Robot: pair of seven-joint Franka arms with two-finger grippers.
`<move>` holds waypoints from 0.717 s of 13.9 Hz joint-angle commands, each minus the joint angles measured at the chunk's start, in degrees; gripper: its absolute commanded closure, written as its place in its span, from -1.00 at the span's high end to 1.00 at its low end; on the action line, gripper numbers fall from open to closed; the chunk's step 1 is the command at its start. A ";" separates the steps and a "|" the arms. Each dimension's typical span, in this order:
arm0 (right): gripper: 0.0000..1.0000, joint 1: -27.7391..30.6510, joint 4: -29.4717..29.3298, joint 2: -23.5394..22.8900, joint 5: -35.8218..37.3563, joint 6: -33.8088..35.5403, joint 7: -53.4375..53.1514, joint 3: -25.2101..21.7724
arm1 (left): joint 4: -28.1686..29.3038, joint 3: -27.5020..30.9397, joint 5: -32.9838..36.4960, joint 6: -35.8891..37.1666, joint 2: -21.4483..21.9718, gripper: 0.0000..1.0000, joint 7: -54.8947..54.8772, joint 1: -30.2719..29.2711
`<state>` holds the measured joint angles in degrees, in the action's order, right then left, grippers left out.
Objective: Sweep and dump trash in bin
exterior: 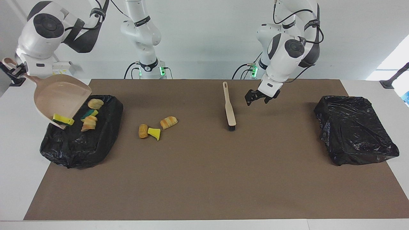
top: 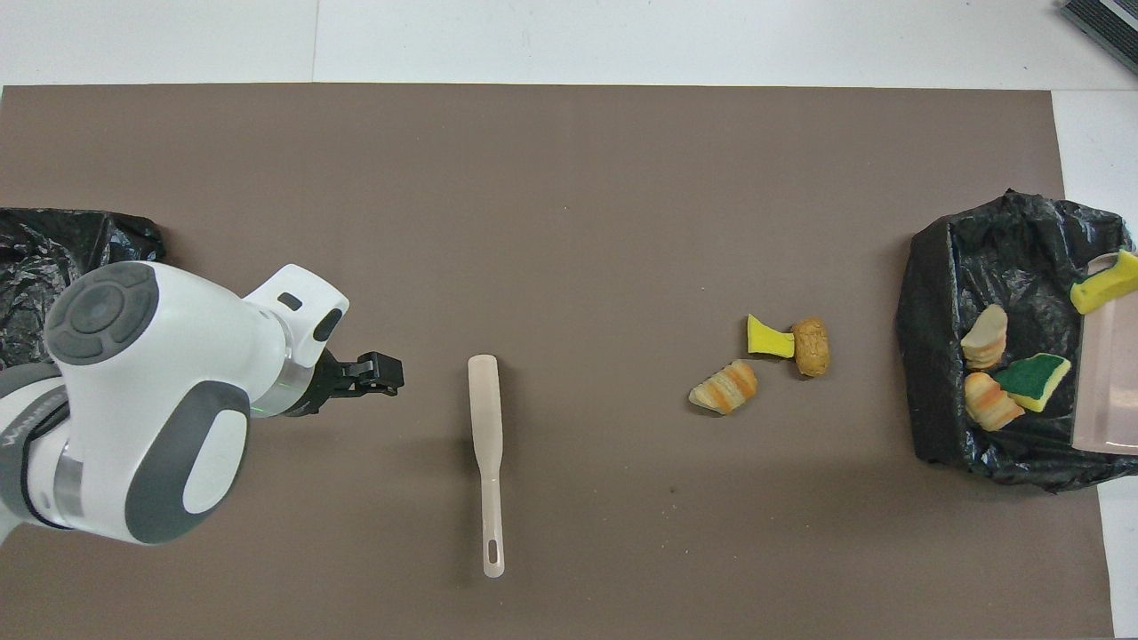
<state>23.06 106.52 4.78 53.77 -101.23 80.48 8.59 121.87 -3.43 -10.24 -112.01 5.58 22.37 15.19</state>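
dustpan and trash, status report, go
Right gripper shut on dustpan, tipped over bin; one sponge scrap on its lip. Left gripper open, over the mat beside the brush. Three scraps unswept on mat.

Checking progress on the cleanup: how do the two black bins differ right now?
The bin at the right arm's end holds three scraps, and the tilted dustpan, gripped by the right gripper, hangs over it with a yellow sponge piece at its lip. The bin at the left arm's end shows no scraps and nothing over it. Both are lined with crumpled black plastic.
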 commanded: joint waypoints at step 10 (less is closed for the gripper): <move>-1.00 3.39 -3.60 -0.29 -7.08 0.86 5.73 -0.24 | -4.07 -0.44 3.29 2.40 1.10 1.00 -19.72 -16.59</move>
<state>25.24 104.60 4.76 50.42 -101.22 82.75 8.11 120.67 -3.24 -8.04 -111.63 5.85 4.72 0.19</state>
